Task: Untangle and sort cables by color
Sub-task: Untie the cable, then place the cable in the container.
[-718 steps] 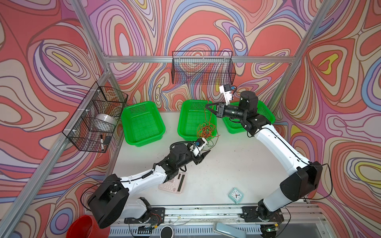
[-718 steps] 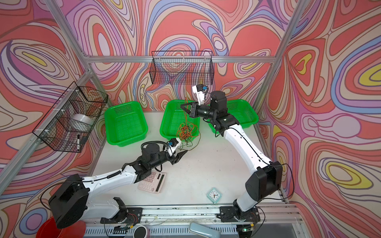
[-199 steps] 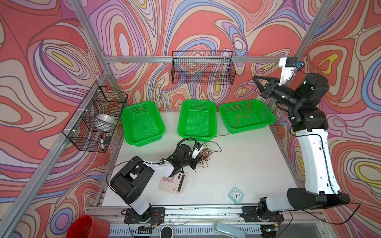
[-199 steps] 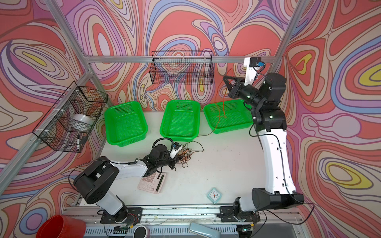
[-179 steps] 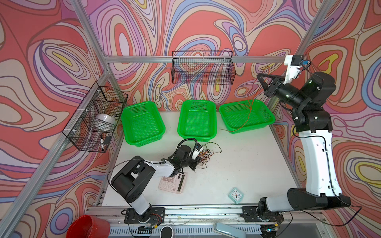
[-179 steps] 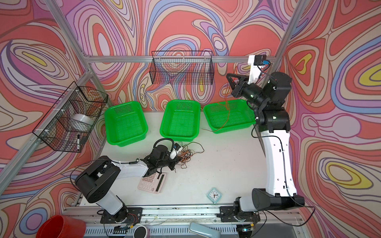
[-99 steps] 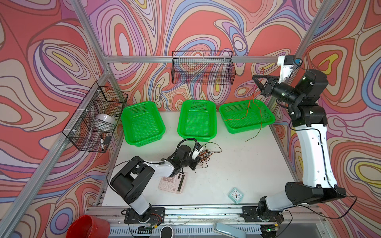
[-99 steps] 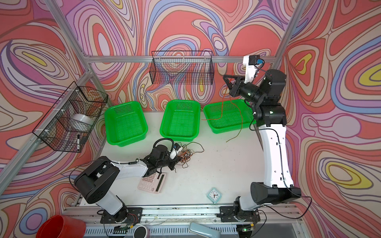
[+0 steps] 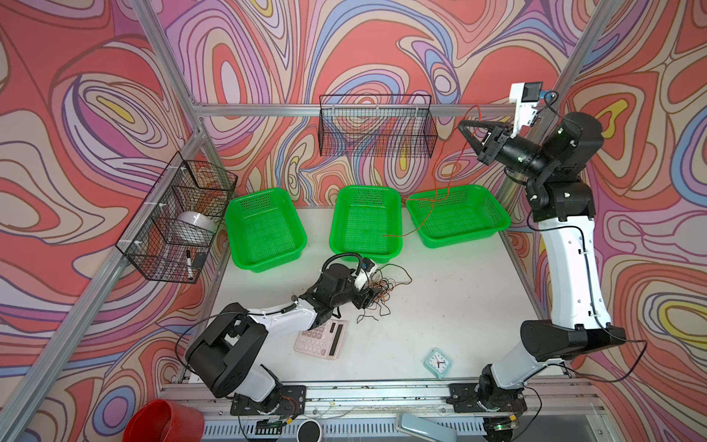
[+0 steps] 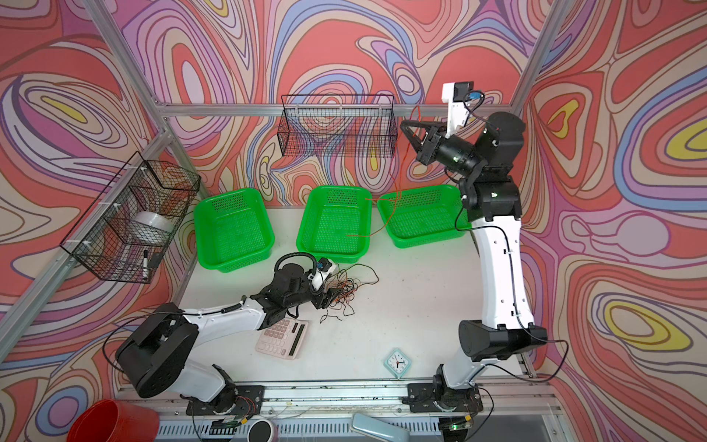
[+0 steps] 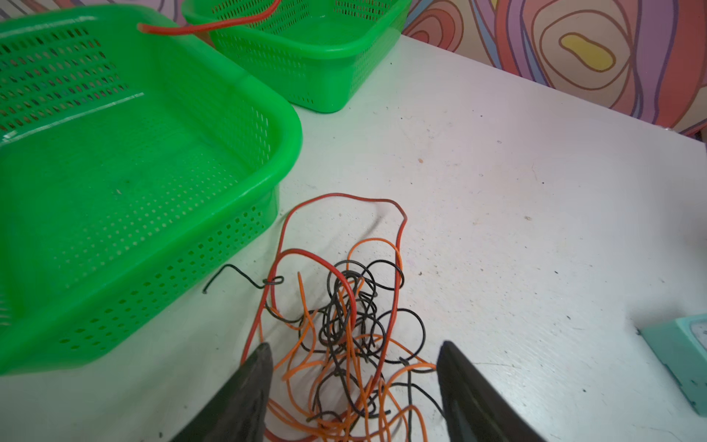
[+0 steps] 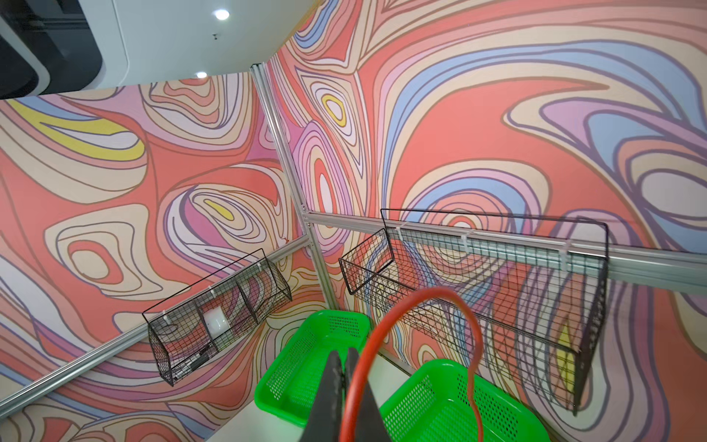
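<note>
A tangle of orange, red and black cables (image 9: 378,292) (image 10: 344,291) (image 11: 344,325) lies on the white table in front of the middle green basket (image 9: 336,214). My left gripper (image 9: 369,298) (image 11: 354,348) is low at the tangle, open, with one finger on each side of the strands. My right gripper (image 9: 463,124) (image 12: 342,363) is raised high at the back right, shut on a single red cable (image 9: 434,180) (image 12: 421,296). That cable hangs down over the right green basket (image 9: 493,206), and its free end reaches into the middle basket.
A third green basket (image 9: 233,214) stands at the back left. A pink calculator (image 9: 321,338) lies under the left forearm, and a small teal clock (image 9: 437,361) sits near the front edge. Black wire baskets (image 9: 377,126) (image 9: 180,214) hang on the back and left walls.
My left gripper has opened over the tangle. The right arm has moved up and to the right, and the red cable's loose end has moved from beside the right basket into the middle basket.
</note>
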